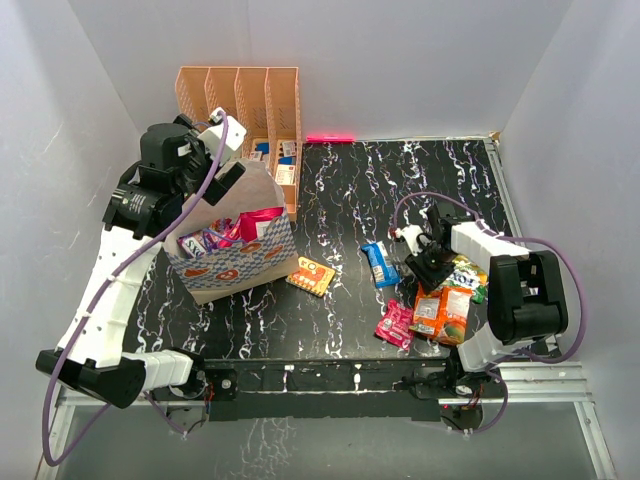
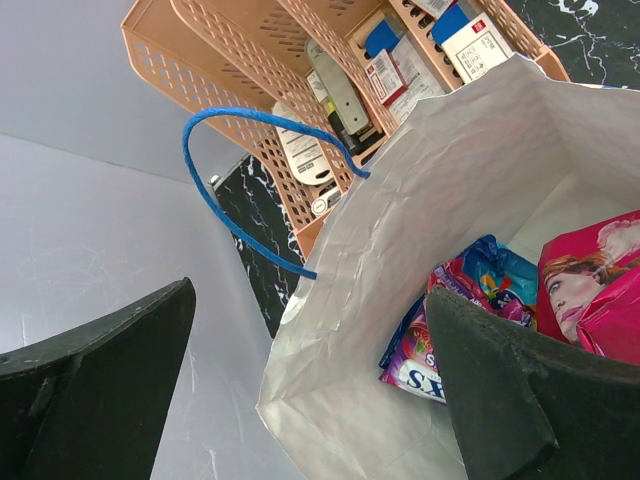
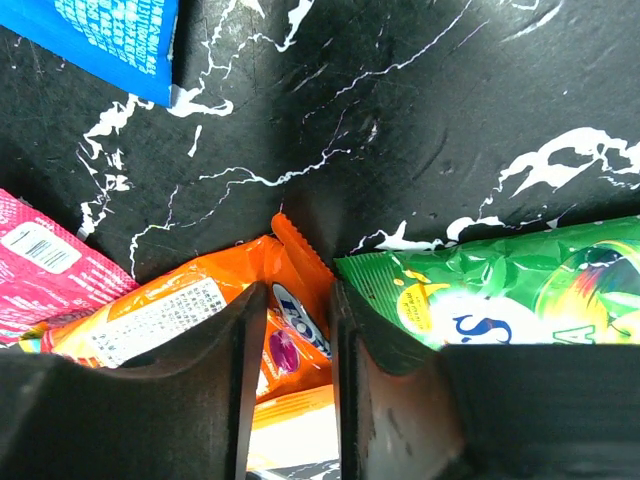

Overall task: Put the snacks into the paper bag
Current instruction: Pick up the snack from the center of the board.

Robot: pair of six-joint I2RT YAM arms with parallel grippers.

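The paper bag (image 1: 240, 262) stands at the left with several packets in it. In the left wrist view its white inner wall (image 2: 400, 230) and blue handle (image 2: 250, 170) show, with a purple packet (image 2: 425, 365), a blue one (image 2: 500, 270) and a magenta one (image 2: 590, 290) inside. My left gripper (image 1: 226, 176) (image 2: 310, 390) is open, its jaws wide apart astride the bag's back rim. My right gripper (image 1: 428, 270) (image 3: 288, 300) is down at the table, shut on the corner of an orange packet (image 1: 440, 312) (image 3: 180, 305). A green packet (image 1: 466, 272) (image 3: 500, 290) lies against its right finger.
A blue packet (image 1: 378, 263) (image 3: 110, 40), a pink packet (image 1: 395, 324) (image 3: 40, 270) and a small orange-yellow packet (image 1: 311, 275) lie on the black marbled table. The peach file rack (image 1: 240, 95) (image 2: 250, 50) stands right behind the bag. White walls close in on both sides.
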